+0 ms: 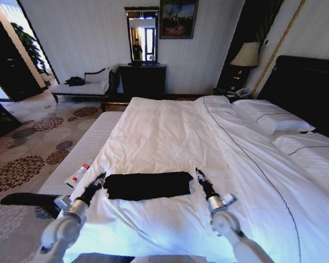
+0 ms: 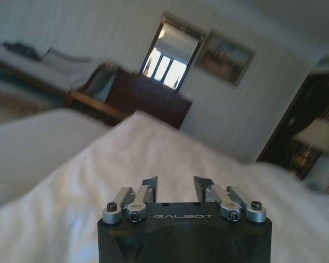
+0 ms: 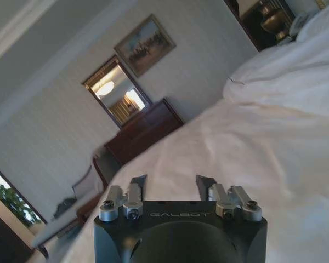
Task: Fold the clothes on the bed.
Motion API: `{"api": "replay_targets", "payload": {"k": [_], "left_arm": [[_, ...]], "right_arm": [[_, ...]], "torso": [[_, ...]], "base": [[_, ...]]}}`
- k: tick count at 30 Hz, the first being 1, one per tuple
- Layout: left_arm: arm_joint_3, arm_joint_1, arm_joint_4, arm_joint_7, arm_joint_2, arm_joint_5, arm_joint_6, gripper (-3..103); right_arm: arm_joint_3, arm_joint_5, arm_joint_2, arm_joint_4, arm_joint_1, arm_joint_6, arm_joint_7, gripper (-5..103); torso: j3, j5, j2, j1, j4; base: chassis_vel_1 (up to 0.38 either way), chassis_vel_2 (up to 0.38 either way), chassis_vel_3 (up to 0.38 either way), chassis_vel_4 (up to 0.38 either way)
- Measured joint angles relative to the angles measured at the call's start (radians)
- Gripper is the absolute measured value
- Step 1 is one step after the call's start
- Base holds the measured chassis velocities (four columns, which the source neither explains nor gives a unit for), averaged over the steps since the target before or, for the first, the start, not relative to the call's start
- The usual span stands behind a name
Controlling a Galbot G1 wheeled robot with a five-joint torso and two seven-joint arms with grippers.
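The clothes (image 1: 148, 185), a black T-shirt lying as a flat, wide rectangle, rest near the front edge of the white bed (image 1: 170, 126). My left gripper (image 1: 98, 181) sits just off the shirt's left end, low over the sheet. My right gripper (image 1: 200, 176) is right beside the shirt's right end. In the left wrist view the left gripper (image 2: 175, 183) is open with only white bedding ahead. The right gripper (image 3: 171, 182) is open too, with nothing between its fingers.
A small white tube with a red cap (image 1: 78, 174) lies on the pale strip left of the shirt. Pillows (image 1: 271, 118) lie at the right by the dark headboard. A bench (image 1: 82, 85) and a dark dresser (image 1: 142, 79) stand against the far wall.
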Motion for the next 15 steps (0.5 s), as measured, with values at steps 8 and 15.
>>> {"api": "replay_targets", "payload": {"k": [8,15], "left_arm": [[0.187,-0.197,0.034,-0.252,0.021,0.136,0.282,74],[0.351,-0.24,0.174,-0.363,0.002,0.265,0.405,98]], "right_arm": [[-0.136,0.064,-0.042,-0.098,0.23,-0.151,0.104,79],[-0.317,0.029,-0.039,-0.196,0.342,-0.35,0.279,100]], "torso": [[0.0,-0.0002,0.0,0.0,-0.0003],[0.0,-0.0001,0.0,0.0,0.0]], "base": [[0.0,0.0,0.0,0.0],[0.0,0.0,0.0,0.0]]}}
